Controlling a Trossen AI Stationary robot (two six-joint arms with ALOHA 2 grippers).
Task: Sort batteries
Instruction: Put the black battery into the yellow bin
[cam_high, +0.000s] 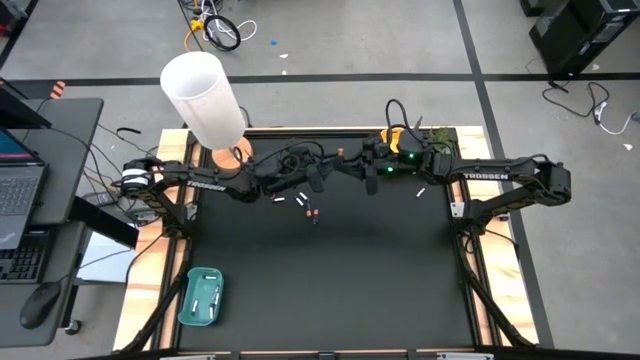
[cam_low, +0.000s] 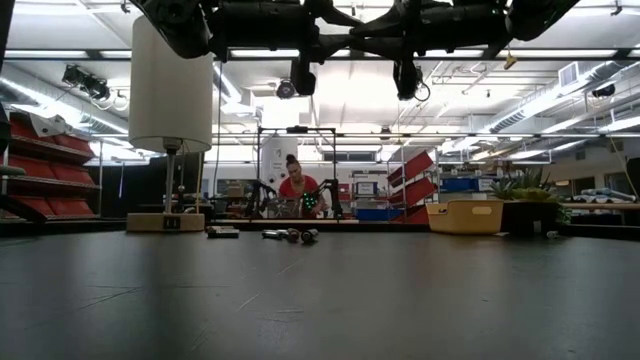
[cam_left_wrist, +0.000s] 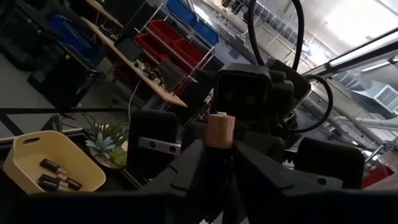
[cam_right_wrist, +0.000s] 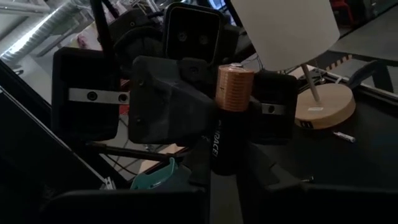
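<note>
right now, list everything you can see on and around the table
held battery: 1, black with copper top, raised between both tools
loose batteries: several, white and dark, far half of mat
teal tray: 1, front left of mat, white batteries inside
yellow tray: 1, far edge, dark batteries inside
lamp: 1, white shade, wooden base, far left corner
mat: 1, black
plant: 1, green, beside yellow tray
laptop: 1, side desk
person: 1, red top, room behind
left tool: 1, dark, at the battery
right tool: 1, dark, gripping the battery
</note>
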